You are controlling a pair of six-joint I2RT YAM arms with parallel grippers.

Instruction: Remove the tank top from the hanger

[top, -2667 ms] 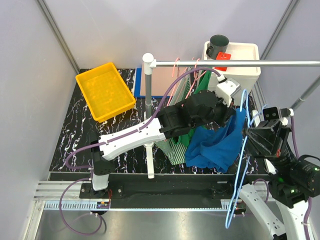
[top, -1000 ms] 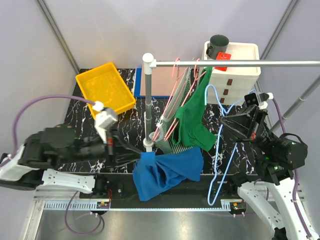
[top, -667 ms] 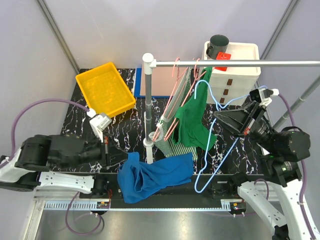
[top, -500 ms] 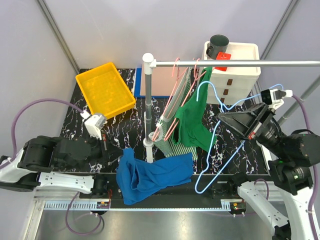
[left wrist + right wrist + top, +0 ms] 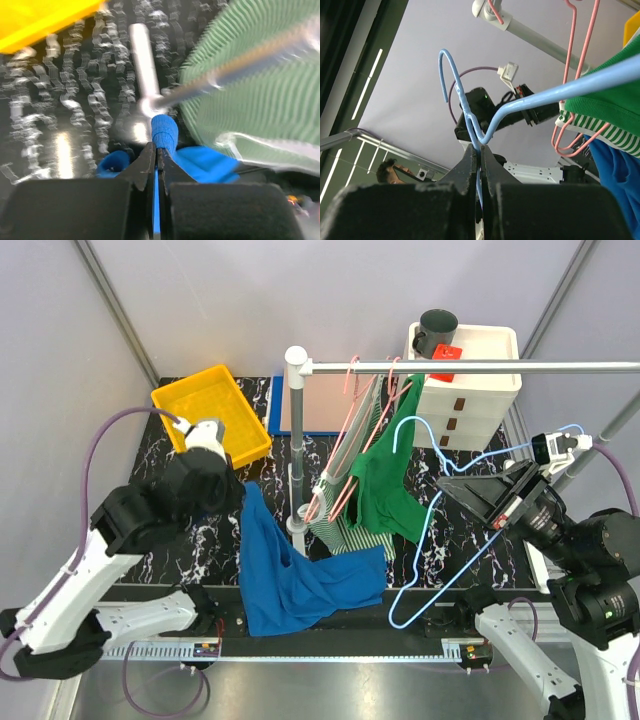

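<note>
Both pincers are clamped tight: your left gripper point(image 5: 155, 150) pinches the blue tank top point(image 5: 290, 585), draped at 6 o'clock of the rack post point(image 5: 296, 440), your right gripper point(image 5: 479, 150) holds the bare hanger point(image 5: 440, 530) at 3 o'clock, so removal looks done, only set-down left.

1. Your work surface is a black marbled table point(image 5: 262, 468).
2. Back left on it: yellow tray point(image 5: 205, 400), with a blue-edged pink board point(image 5: 320, 405) beside it.
3. Back right: white drawer unit point(image 5: 470, 390).
4. Centre: rack post point(image 5: 297, 460) stands on it. The lower end of the blue tank top point(image 5: 300, 590) lies at the near edge.
</note>
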